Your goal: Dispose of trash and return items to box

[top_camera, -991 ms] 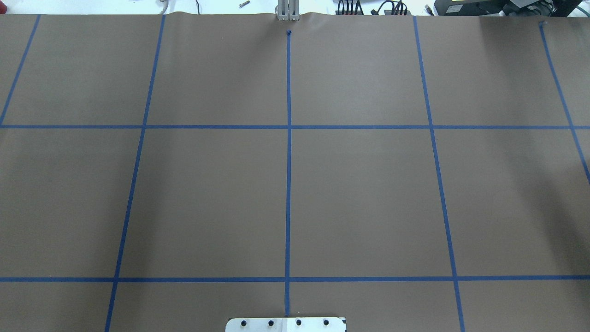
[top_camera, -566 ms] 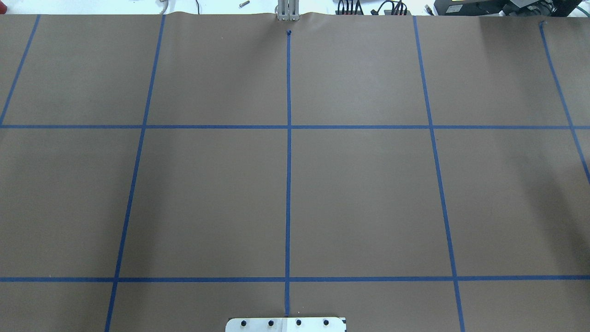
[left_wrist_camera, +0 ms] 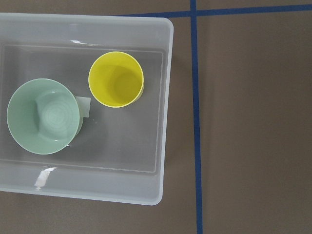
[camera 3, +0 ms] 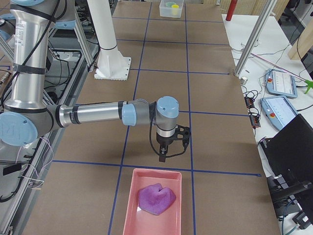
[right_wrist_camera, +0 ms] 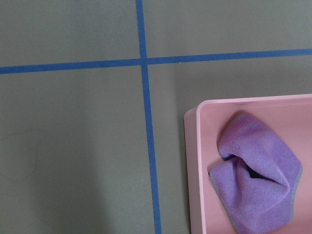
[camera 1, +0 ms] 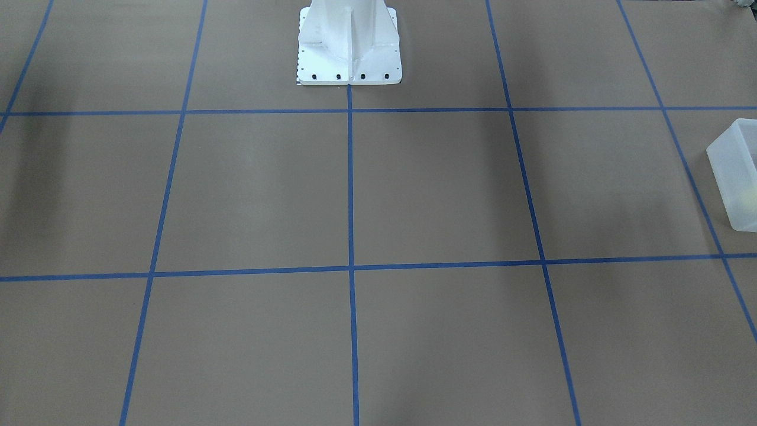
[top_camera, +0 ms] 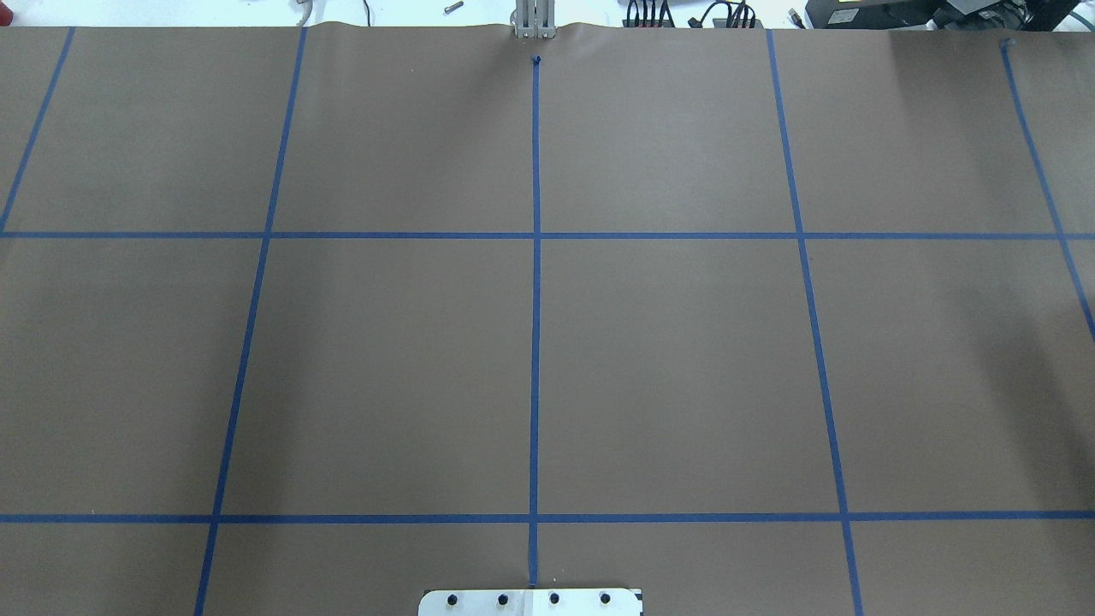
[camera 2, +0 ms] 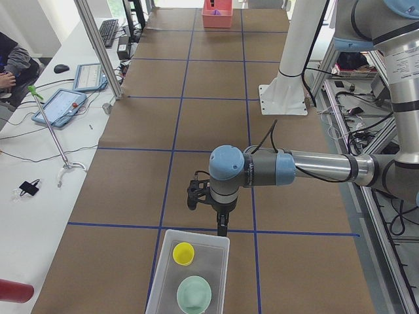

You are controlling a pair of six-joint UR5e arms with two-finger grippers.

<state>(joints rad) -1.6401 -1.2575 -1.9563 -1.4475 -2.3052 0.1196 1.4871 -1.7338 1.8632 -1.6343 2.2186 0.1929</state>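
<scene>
The frosted-white box (left_wrist_camera: pixel 165 97) sits on the brown table. The pale-yellow cup (left_wrist_camera: pixel 116 79) and the mint-green bowl (left_wrist_camera: pixel 43 116) stand upright side by side inside it. In the exterior left view the box (camera 2: pixel 196 233) holds the cup (camera 2: pixel 183 252) and the bowl (camera 2: pixel 194 293). My left gripper (camera 2: pixel 222 229) hangs just above the box's far rim; I cannot tell if it is open. My right gripper (camera 3: pixel 162 157) hangs above the table just short of a pink tray (camera 3: pixel 157 177); I cannot tell its state. No fingers show in the wrist views.
The pink tray (right_wrist_camera: pixel 209 146) holds a crumpled purple cloth (right_wrist_camera: pixel 256 170). The robot's white base (camera 1: pixel 349 41) stands at the table's middle edge. The box also shows at the right edge of the front-facing view (camera 1: pixel 733 177). Blue tape lines grid the table.
</scene>
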